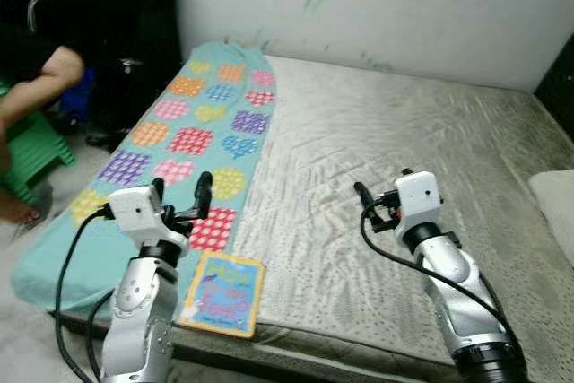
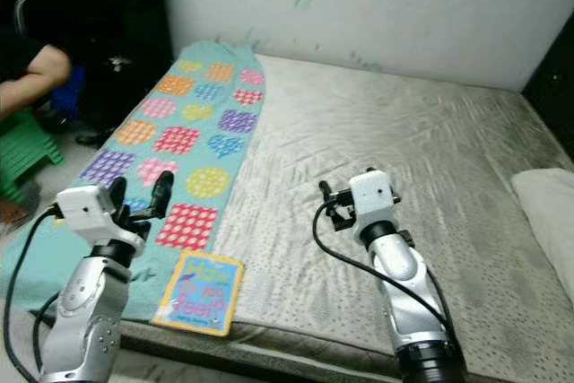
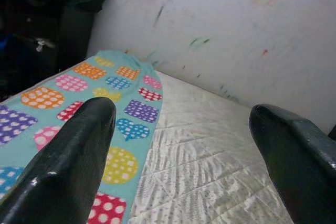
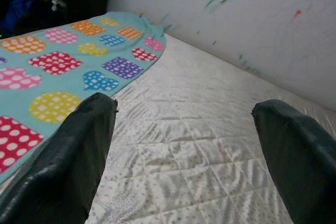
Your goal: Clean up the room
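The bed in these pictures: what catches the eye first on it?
A turquoise blanket with bright dotted shapes runs along the left side of the bare grey mattress. A yellow-edged blue children's book lies at the near edge, just right of the open left gripper; the open right gripper hovers mid-mattress.

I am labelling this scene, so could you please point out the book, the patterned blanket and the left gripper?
book [image 1: 222,294], left eye view, cover centre.
patterned blanket [image 1: 193,139], left eye view, red dotted patch.
left gripper [image 1: 182,193], left eye view, between fingertips.

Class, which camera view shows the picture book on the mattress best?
The left eye view: the book lies whole and large at the mattress's near edge, just right of the left arm. The right eye view shows it too, slightly smaller. Both wrist views look past it.
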### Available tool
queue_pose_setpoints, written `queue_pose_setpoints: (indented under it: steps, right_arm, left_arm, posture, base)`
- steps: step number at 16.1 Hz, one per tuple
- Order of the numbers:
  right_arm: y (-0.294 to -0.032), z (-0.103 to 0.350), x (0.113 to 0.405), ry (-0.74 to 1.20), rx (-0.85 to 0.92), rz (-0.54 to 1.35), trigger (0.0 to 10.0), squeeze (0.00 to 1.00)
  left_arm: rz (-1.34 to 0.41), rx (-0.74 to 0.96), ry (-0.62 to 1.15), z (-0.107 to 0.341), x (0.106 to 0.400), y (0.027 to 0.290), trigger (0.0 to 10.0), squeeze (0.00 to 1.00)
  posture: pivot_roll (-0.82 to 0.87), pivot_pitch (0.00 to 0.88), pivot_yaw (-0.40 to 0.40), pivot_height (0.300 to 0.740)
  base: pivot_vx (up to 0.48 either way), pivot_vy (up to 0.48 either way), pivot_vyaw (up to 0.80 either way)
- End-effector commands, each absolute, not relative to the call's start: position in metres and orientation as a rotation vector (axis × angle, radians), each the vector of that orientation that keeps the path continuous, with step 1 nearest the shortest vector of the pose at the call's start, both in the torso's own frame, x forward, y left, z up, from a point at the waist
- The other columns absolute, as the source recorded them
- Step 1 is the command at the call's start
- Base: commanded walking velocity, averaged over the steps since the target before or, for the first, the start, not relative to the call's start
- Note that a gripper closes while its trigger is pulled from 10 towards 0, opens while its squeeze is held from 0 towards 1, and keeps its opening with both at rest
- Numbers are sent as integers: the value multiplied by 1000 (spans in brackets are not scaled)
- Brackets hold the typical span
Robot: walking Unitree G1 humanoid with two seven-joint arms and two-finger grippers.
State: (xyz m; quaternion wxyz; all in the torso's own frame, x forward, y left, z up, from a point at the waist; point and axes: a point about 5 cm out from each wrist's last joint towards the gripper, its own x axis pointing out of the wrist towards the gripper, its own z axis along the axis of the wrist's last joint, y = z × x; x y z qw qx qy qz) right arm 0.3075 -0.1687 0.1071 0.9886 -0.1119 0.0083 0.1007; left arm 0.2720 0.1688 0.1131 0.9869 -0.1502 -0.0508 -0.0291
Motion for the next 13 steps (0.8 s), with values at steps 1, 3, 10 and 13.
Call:
queue_pose_setpoints:
  steps: [1,3,10,13]
  right_arm:
    - [-167,109,308,10,-217,202,10000,0]
    - [-168,109,308,11,-219,202,10000,0]
    - [-167,109,308,4,-241,217,10000,0]
    - [-166,110,309,1,-245,221,10000,0]
  left_arm:
    - [-51,-302,-95,113,273,171,10000,0]
    - [-49,-301,-95,113,273,171,10000,0]
    - [-30,-308,-97,113,273,173,10000,0]
    - [-23,-328,-110,113,272,174,10000,0]
  posture:
    - [-76,0,-62,740]
    - [-77,0,-62,740]
    - [-79,0,-67,740]
    - [-79,0,-67,740]
  base:
    - [0,480,0]
    - [0,480,0]
    - [0,343,0]
    - [0,0,0]
